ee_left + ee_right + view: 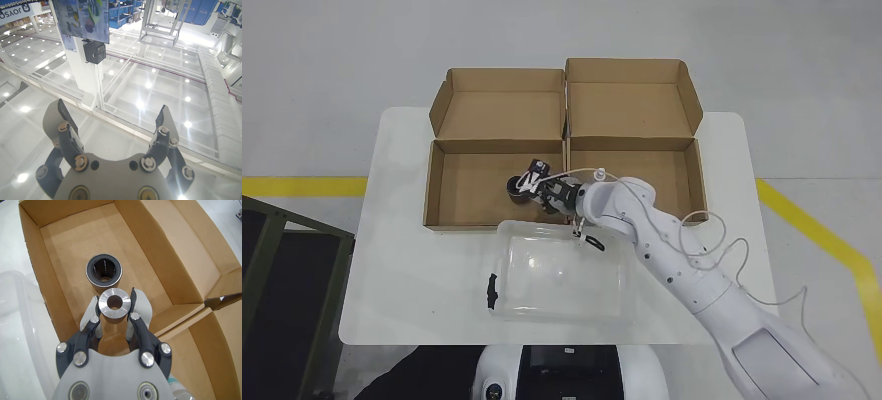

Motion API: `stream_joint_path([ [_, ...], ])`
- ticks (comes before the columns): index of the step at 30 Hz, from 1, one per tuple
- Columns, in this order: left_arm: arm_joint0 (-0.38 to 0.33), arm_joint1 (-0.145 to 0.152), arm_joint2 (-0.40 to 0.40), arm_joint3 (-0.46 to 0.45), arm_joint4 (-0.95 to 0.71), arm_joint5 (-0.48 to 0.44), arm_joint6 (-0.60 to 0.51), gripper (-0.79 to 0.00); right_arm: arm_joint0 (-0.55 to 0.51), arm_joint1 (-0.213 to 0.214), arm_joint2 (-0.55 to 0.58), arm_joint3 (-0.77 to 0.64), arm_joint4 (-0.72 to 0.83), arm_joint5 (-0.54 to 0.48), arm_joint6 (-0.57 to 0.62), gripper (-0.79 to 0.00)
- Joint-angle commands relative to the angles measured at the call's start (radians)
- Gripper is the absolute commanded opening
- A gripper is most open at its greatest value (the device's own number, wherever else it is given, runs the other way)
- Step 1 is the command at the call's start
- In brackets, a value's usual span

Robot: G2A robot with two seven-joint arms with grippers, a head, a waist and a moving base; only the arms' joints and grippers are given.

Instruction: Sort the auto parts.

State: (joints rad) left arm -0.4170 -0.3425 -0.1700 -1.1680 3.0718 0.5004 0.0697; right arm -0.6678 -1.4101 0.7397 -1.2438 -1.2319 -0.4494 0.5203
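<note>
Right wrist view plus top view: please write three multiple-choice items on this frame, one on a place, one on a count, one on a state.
1. Where does the black bearing lie?
A. On the floor of the left cardboard box
B. In the other box
C. Outside both boxes

2. How many cardboard boxes stand on the table?
A. One
B. Three
C. Two

3. What is the state of the right end effector?
A. Open and empty
B. Shut on the metal sleeve
C. Shut on the bearing

Answers:
1 A: the bearing rests on that box's brown floor, just beyond the held sleeve.
2 C: the left box and the right cardboard box sit side by side.
3 B: it clamps the silver sleeve from both sides.
</note>
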Motion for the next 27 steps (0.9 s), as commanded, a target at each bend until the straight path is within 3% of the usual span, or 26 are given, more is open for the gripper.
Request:
stream_joint_path([
  [1,0.0,0.0,0.0,0.0,0.0,0.0,0.0,0.0,0.002,-0.002,0.0,0.005,0.0,0.0,0.002,-0.505],
  [4,0.0,0.0,0.0,0.0,0.0,0.0,0.0,0.0,0.005,-0.006,-0.001,0.012,-0.001,0.0,0.003,-0.462],
  [14,0.0,0.0,0.0,0.0,0.0,0.0,0.0,0.0,0.009,-0.014,0.006,-0.003,-0.006,-0.009,-0.004,-0.449],
  [27,0.0,0.0,0.0,0.0,0.0,0.0,0.0,0.0,-0.107,0.027,0.127,-0.25,0.0,-0.087,-0.033,-0.425],
])
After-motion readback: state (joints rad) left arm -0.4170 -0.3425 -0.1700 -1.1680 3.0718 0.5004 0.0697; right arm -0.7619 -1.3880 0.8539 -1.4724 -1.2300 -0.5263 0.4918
